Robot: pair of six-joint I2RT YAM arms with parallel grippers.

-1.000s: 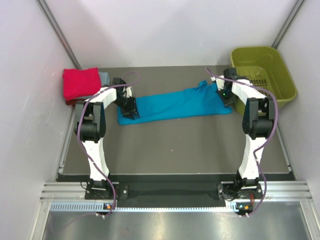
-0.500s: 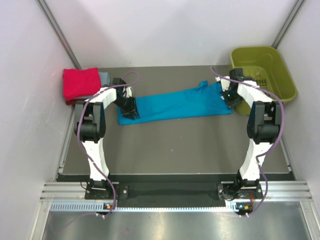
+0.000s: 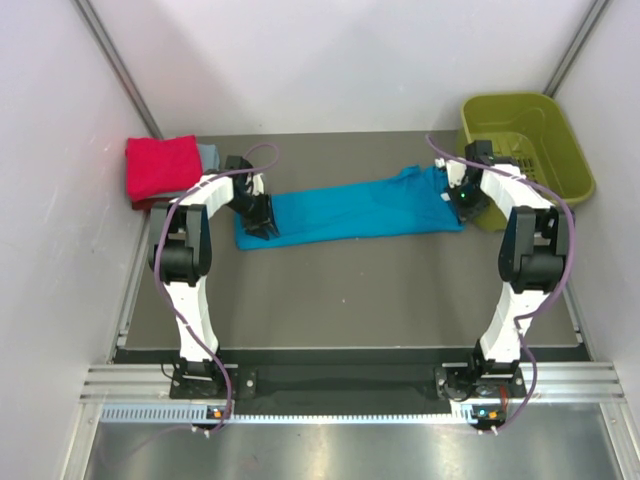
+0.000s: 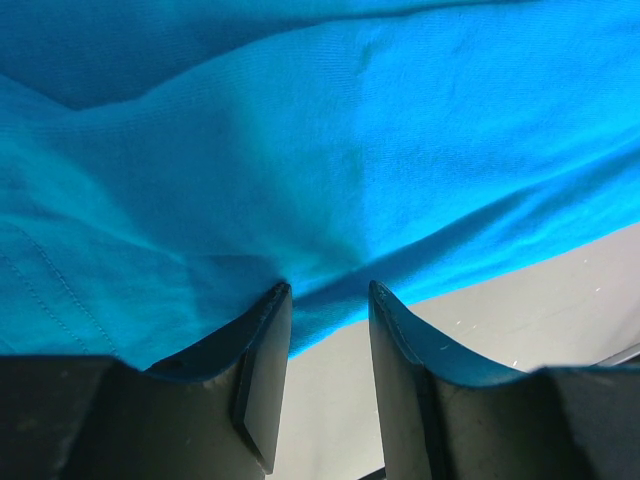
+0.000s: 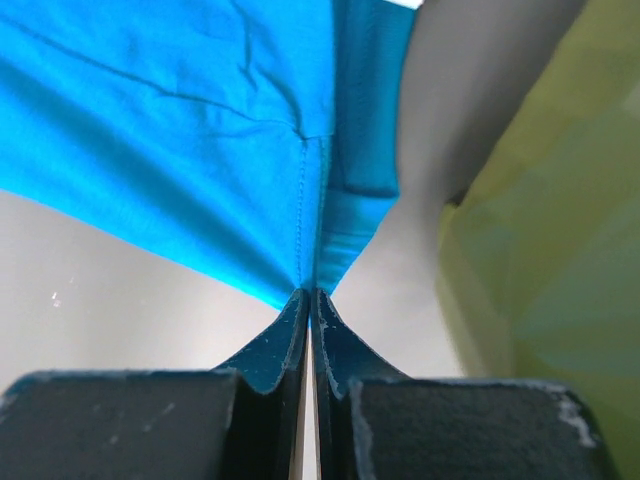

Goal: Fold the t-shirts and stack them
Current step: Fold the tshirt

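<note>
Two arms work from the near edge of the bench [image 3: 350, 295], with a teal shirt [image 3: 350, 212] drawn out in a long band across its middle, running from left to right.

At the shirt's left end, the left gripper [image 3: 262, 225] has not moved: its jaws stand partly apart, tips down at the cloth's near edge. The wrist view shows a gap between the fingers and no clear pinch.

The change is at the right end. Over the past second the right gripper [image 3: 468, 200] has closed fully and shifted toward the right edge of the bench. Its wrist view shows the fingers pressed together on a stitched hem, the cloth fanning up from the tips. The shirt's right end now reaches a little further toward the basket [image 3: 520, 140], which sits in the far right corner.

With this grip secured, the right arm appears ready to open and let go of that end. The left side will probably need to close on the cloth next.

In the far left corner, a folded red shirt [image 3: 160, 165] lies on top of a grey shirt [image 3: 208, 155], marking the stack the teal one has yet to join.
</note>
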